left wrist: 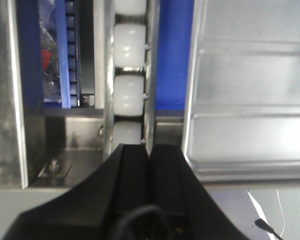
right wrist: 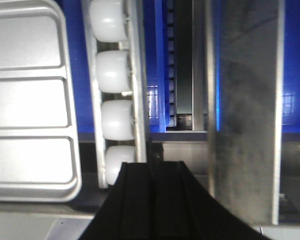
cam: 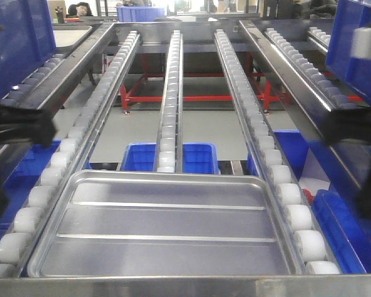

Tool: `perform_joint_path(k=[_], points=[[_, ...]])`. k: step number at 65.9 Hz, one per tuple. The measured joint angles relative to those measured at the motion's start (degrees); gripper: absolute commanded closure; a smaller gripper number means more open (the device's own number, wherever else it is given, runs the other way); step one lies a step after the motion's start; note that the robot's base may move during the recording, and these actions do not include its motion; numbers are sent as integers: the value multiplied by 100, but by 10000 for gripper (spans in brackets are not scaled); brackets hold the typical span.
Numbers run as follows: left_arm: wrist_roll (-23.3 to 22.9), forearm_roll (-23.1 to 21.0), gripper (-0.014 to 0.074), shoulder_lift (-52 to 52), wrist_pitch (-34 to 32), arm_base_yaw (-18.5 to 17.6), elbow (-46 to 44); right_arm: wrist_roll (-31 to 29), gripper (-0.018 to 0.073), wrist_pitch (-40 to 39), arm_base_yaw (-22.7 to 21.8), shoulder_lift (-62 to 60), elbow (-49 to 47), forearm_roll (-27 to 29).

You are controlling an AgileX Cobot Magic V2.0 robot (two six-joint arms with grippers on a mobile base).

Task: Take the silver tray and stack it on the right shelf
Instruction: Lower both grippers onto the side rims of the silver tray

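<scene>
From the front view I see the silver tray lying flat at the near end of the right shelf. It sits between the left and right lanes of white rollers, just behind the shiny steel front lip. The tray floor has two long raised ridges, and its corners are round. Blue plastic bins show under the rack. This view gives the arms only as dark blurs at both edges.

The wrist views tell more. The left gripper is clenched, its black fingers pressed together on nothing, and the tray is just to its right. The right gripper is also closed and empty, and the tray is to its left beyond one roller lane.
</scene>
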Motion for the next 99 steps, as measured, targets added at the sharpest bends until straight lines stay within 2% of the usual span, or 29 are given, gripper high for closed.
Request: perform_joint_path(k=[6, 15, 35, 77, 82, 88, 92, 99], points=[[0, 66, 689, 167, -53, 0, -121, 748, 480, 138, 415, 342, -269, -588], [0, 103, 689, 372, -180, 0, -169, 1177, 480, 185, 862, 868, -822, -844], [0, 122, 689, 639, -529, 0, -182, 1075, 480, 104, 918, 1539, -1273, -490], [-4, 317, 689, 810, -857, 0, -221, 1040, 478, 114, 918, 1550, -1287, -478], [-4, 338, 689, 810, -868, 0, -221, 1040, 454, 114, 918, 1550, -1287, -478], [-4, 340, 687, 810, -868, 0, -221, 1040, 368, 114, 918, 1550, -1287, -478], [-4, 340, 629, 810, -868, 0, -221, 1040, 286, 114, 918, 1550, -1287, -478], [-13, 324, 433, 869, -910, 0, -221, 1027, 195, 114, 918, 1550, -1287, -468]])
